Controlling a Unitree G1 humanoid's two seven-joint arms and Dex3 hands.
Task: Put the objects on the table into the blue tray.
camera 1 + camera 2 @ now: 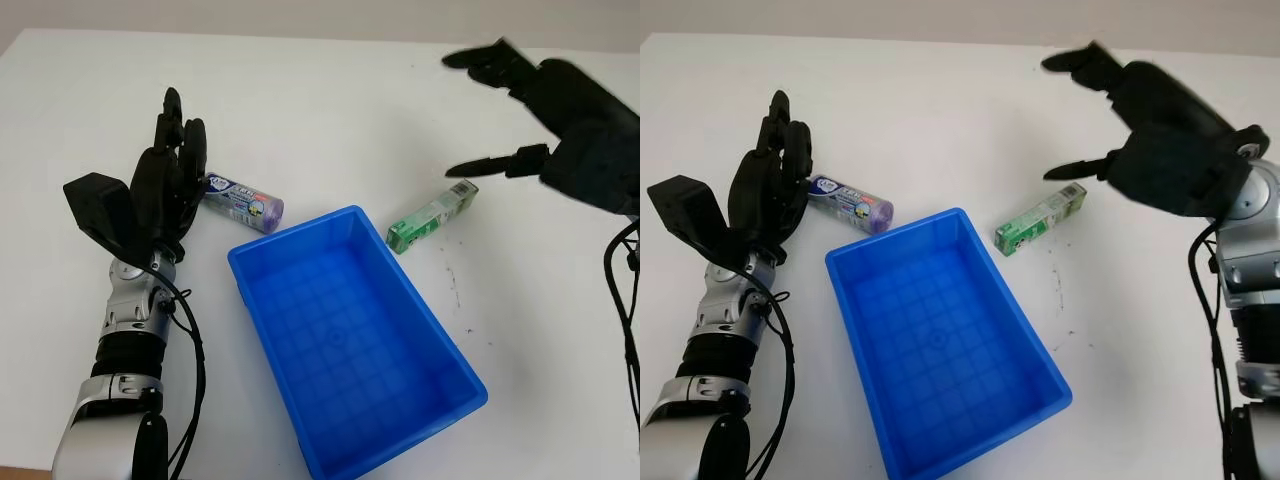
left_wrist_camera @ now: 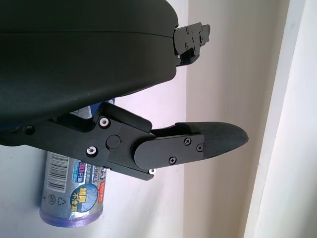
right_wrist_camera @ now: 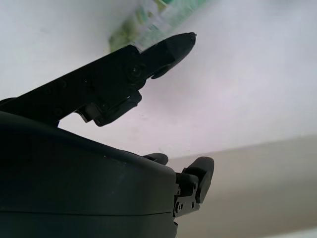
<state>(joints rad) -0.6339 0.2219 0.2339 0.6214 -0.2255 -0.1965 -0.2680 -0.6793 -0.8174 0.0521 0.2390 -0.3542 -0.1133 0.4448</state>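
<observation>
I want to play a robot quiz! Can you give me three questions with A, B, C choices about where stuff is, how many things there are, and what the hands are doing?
1. Where is the green rectangular box?
A. inside the tray
B. on the table beside the tray
C. in a hand

2. How many things lie in the blue plastic tray?
A. none
B. one
C. two

3. What does the left hand hold?
A. the purple-capped cylindrical roll
B. the tray
C. nothing

Answers: 1 B, it lies on the white table near the right hand. 2 A, its grid floor is bare. 3 C, the roll lies beside it.
</observation>
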